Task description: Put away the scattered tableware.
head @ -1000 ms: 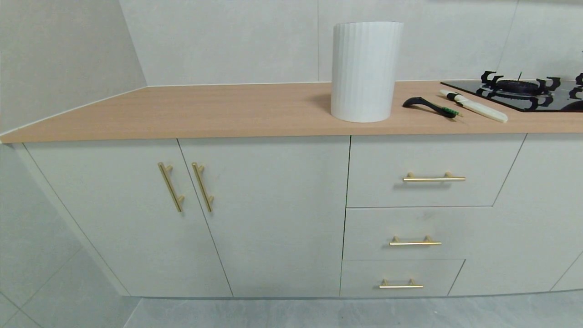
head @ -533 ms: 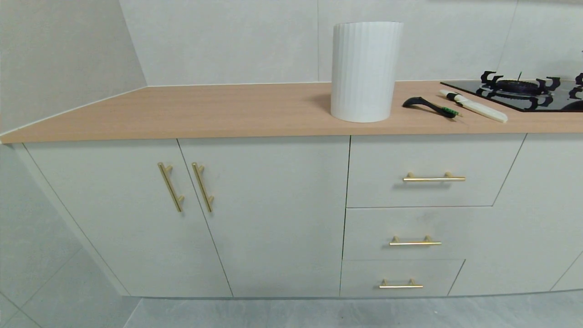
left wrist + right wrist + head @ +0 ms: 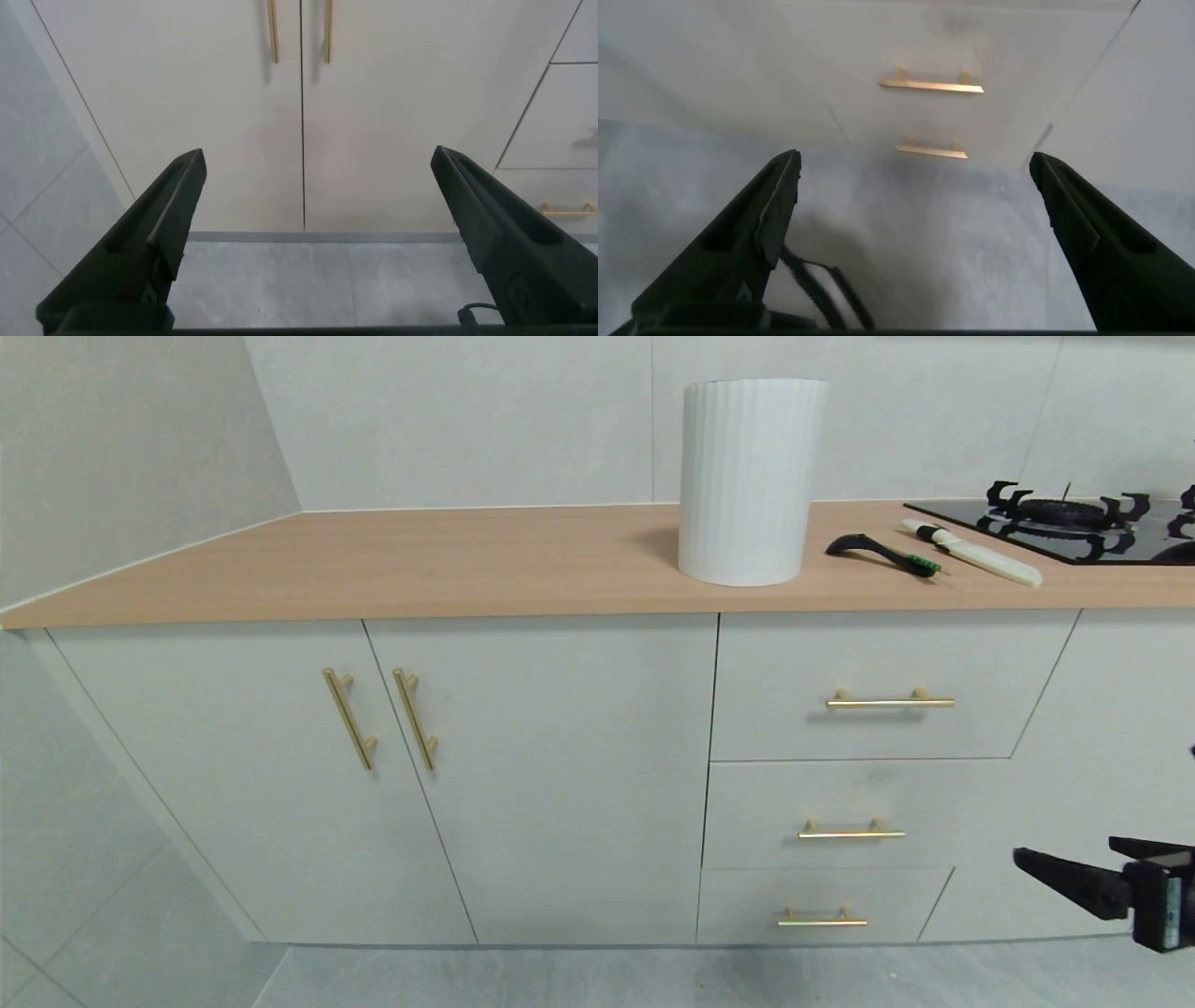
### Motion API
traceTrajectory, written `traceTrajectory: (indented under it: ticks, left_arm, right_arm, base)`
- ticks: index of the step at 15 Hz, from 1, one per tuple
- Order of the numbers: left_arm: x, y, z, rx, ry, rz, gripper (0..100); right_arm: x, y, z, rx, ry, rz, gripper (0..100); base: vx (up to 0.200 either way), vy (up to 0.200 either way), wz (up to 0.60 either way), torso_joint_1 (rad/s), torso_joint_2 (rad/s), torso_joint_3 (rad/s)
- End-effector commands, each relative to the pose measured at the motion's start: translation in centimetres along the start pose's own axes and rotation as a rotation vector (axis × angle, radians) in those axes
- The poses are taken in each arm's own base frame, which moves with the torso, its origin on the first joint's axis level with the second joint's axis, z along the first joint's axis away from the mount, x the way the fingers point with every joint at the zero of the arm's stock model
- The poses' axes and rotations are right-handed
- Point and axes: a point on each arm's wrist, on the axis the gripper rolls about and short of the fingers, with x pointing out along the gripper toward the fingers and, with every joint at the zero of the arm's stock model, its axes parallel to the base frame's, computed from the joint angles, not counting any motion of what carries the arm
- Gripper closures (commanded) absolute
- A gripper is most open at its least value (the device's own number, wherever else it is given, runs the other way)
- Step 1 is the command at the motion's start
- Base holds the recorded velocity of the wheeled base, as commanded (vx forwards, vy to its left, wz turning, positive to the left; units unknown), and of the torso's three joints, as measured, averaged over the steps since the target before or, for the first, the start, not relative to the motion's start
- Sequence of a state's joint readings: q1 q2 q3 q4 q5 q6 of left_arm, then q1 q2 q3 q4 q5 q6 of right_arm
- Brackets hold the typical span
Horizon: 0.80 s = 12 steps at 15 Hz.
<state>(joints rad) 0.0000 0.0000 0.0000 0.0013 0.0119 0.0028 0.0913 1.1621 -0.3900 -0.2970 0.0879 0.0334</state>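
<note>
Tableware for the task lies at the right end of a wooden tabletop (image 3: 420,560): a black utensil (image 3: 878,553) with a green end, and just beside it, on the hob side, a white knife (image 3: 976,553) with a dark band near one end. Both lie flat and slantwise, close together; whether they touch cannot be told. To their left stands a tall white ribbed container (image 3: 747,485), upright and apart from the black utensil. A black gas hob (image 3: 1064,518) is set into the tabletop behind the knife, at the far right. Below the tabletop, two cabinet doors (image 3: 233,775) with slanted gold bar handles (image 3: 350,719) occupy the left, and a stack of three drawers (image 3: 887,737), each with a horizontal gold handle, occupies the right. The right gripper (image 3: 1069,854) hangs low at the right edge of the head view, level with the bottom drawer and well below the tableware; its wrist view shows its fingers (image 3: 747,233) spread wide and holding nothing, facing two drawer handles (image 3: 931,86) and the grey floor (image 3: 924,243). The left gripper (image 3: 318,157) faces the seam between the cabinet doors, low near the floor, its fingers (image 3: 149,233) likewise spread apart and holding nothing.
</note>
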Motion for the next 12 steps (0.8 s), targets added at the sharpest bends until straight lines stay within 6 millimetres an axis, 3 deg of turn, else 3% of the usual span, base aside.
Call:
traceTrajectory:
  ticks: [1,7,9,12]
  left_arm:
    - [0.0,0.0,0.0,0.0,0.002,0.0,0]
    - [0.0,0.0,0.0,0.0,0.002,0.0,0]
    - [0.0,0.0,0.0,0.0,0.002,0.0,0]
    - [0.0,0.0,0.0,0.0,0.002,0.0,0]
  right_arm:
    - [6.3,-0.2,0.0,-0.007,0.151,-0.021,0]
    - [13.5,-0.4,-0.7,-0.02,0.203,-0.011,0]
    - [16.0,-0.4,-2.3,-0.03,0.225,-0.016,0]
    - [18.0,-0.4,-3.5,-0.04,0.243,-0.03,0]
  base:
    - [0.0,0.0,0.0,0.0,0.0,0.0]
    - [0.0,0.0,0.0,0.0,0.0,0.0]
    - [0.0,0.0,0.0,0.0,0.0,0.0]
    - [0.0,0.0,0.0,0.0,0.0,0.0]
